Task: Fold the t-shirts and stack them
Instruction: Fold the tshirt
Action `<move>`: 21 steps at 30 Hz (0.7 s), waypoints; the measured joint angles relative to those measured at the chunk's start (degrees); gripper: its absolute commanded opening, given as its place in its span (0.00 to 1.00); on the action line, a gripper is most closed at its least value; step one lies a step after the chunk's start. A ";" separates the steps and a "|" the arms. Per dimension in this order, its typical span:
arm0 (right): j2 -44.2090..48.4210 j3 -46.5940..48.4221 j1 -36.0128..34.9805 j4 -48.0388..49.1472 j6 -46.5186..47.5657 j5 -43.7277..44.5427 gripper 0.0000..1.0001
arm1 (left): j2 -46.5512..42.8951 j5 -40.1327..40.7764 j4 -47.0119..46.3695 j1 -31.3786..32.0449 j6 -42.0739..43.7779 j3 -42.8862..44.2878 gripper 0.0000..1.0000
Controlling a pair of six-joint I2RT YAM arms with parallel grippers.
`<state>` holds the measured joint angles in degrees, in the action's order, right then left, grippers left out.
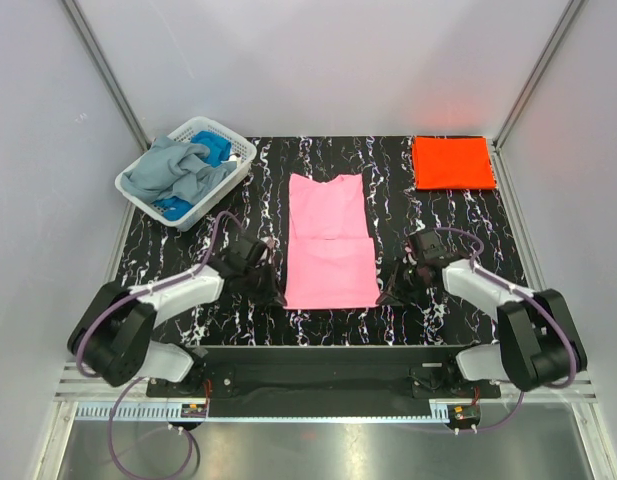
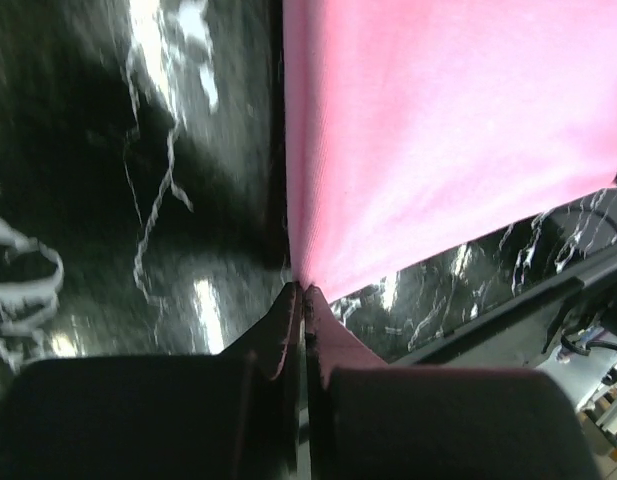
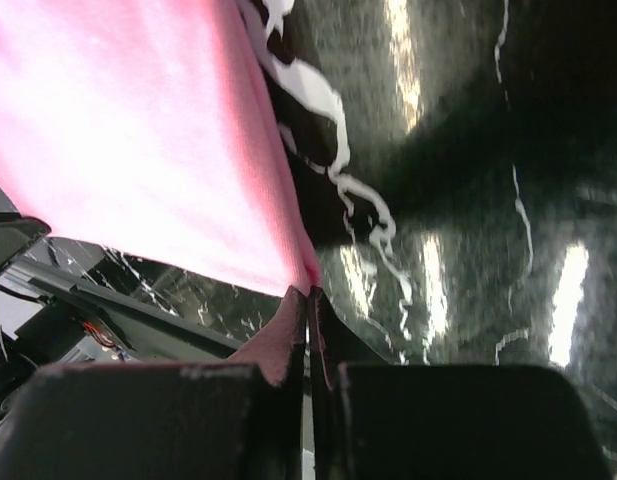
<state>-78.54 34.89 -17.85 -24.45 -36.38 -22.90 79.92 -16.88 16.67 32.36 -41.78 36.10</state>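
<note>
Jaws of the left gripper (image 2: 304,292) and right gripper (image 3: 309,292) clamp the pink t-shirt (image 1: 333,240) at its two near corners — apparently so its hem lifts evenly off the worktop (image 1: 443,215) for folding.

A white plastic lattice basket (image 1: 228,185) sits askew at the far left corner of the bench (image 1: 388,170), a black slab veined with white like marble, closed in by pale walls (image 1: 318,60) and slanting metal rails (image 1: 104,65) at its far corners.
</note>
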 measured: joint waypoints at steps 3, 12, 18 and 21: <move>4.07 -0.13 -0.42 -2.56 -0.46 0.96 0.00 | -4.31 1.01 3.02 0.72 -1.09 -0.63 0.00; 15.39 -1.44 -3.06 -8.04 -1.66 1.03 0.00 | -14.36 1.57 8.26 2.03 -3.98 -1.36 0.00; 16.85 0.83 -3.17 -12.31 -1.64 1.44 0.00 | -15.65 2.69 13.86 2.38 -4.39 2.08 0.00; 15.56 5.84 -3.19 -15.32 -1.33 2.62 0.00 | -14.49 3.54 16.50 1.60 -3.63 7.26 0.00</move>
<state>-62.98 40.73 -21.04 -39.77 -37.71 -20.27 65.43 -13.34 33.17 33.95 -45.41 43.35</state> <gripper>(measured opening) 0.012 0.012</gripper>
